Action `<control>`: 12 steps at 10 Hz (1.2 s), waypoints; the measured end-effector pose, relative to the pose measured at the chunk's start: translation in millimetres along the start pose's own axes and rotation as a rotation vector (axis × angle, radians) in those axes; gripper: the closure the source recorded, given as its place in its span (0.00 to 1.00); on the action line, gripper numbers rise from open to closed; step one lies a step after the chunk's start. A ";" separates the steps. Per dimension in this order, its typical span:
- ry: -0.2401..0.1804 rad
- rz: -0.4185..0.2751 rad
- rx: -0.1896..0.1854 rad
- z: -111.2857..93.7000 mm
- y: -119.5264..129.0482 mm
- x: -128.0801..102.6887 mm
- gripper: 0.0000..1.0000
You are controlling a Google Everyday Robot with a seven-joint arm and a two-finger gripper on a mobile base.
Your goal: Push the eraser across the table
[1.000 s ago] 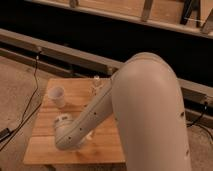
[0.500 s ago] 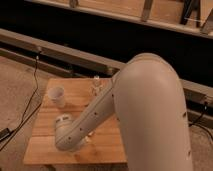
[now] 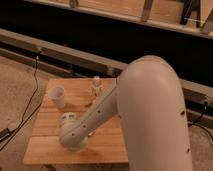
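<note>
White and smooth, the robot's arm [image 3: 150,115] is the biggest thing we see. It fills the right and lower right of the frame and reaches down to the lower left, over the table. Its end, with the gripper [image 3: 75,144], is low above the lower left part of the tabletop, close to the lower edge. The gripper is turned down and the wrist covers it, so we cannot tell if it is open or closed, or if it touches something.

Next is the table [image 3: 45,145], with light wooden planks, in the left half of the frame on a pale floor. On its upper left corner stands a white cup [image 3: 56,96], upright. At the upper edge of the table, near the middle of the frame, stands a small pale upright object [image 3: 96,86], just beside the arm.

Of the eraser we see only a small white corner, just right of the gripper; the arm hides a large part of the tabletop. A thin dark cable [image 3: 35,82] runs over the floor left of the table.
</note>
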 end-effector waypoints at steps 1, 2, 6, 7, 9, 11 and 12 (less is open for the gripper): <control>0.003 -0.009 -0.002 1.6 -1.1 -3.2 0.99; 0.004 -0.017 -0.004 2.5 -1.1 -6.0 1.00; -0.003 -0.068 -0.003 -0.1 8.4 -24.4 1.00; -0.007 -0.084 -0.005 -1.5 13.8 -29.7 1.00; -0.011 -0.109 -0.004 -2.9 22.4 -37.6 1.00; -0.017 -0.141 -0.004 -2.9 35.3 -47.0 1.00; -0.023 -0.162 -0.002 -2.3 43.2 -53.3 1.00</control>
